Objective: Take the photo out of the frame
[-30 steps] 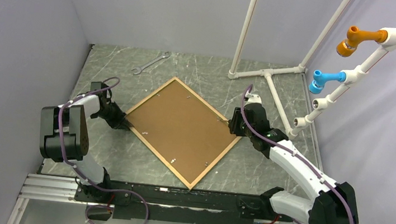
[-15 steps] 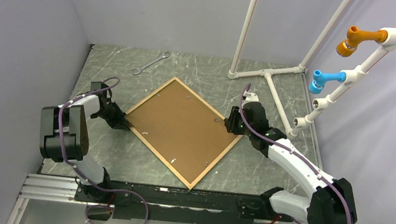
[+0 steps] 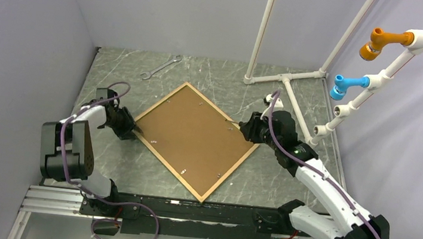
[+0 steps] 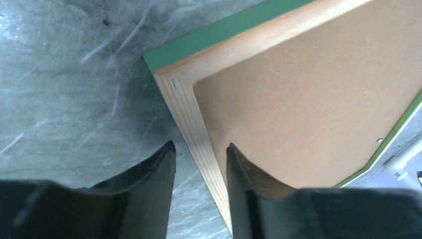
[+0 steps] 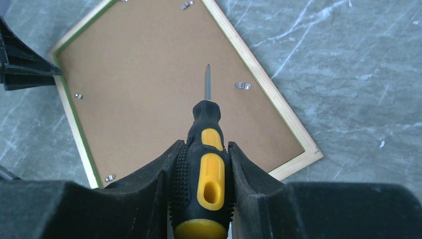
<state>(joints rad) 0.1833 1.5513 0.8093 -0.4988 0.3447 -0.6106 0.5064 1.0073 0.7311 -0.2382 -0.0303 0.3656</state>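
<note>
Top external view shows a grey, marble-veined table (image 3: 286, 182) boxed in by plain pale walls. A white pipe rack (image 3: 289, 78) at the far right carries an orange fitting (image 3: 380, 41) and a blue fitting (image 3: 345, 85), and a wrench (image 3: 161, 67) lies near the far edge. The frame (image 3: 230, 173) lies flat in the middle of the table, back upward and turned like a diamond. Its light wood rails surround a brown backing board (image 3: 195, 138) held by small metal clips (image 5: 242, 85), and in the left wrist view a green edge shows along the outside of the rails. The left gripper (image 4: 199, 149) sits at the frame's left corner, its two dark fingers (image 4: 154, 174) narrowly parted with the wooden rail running between them. One finger is on the table side and the other over the board's edge; whether they actually press the rail I cannot tell. The right gripper (image 5: 204, 144) is over the frame's right corner, clamped tight on the black-and-yellow handle of a screwdriver (image 5: 208, 119). The thin shaft points across the backing board with its tip just beside one of the clips near the right rail; whether the tip touches the board I cannot tell.
</note>
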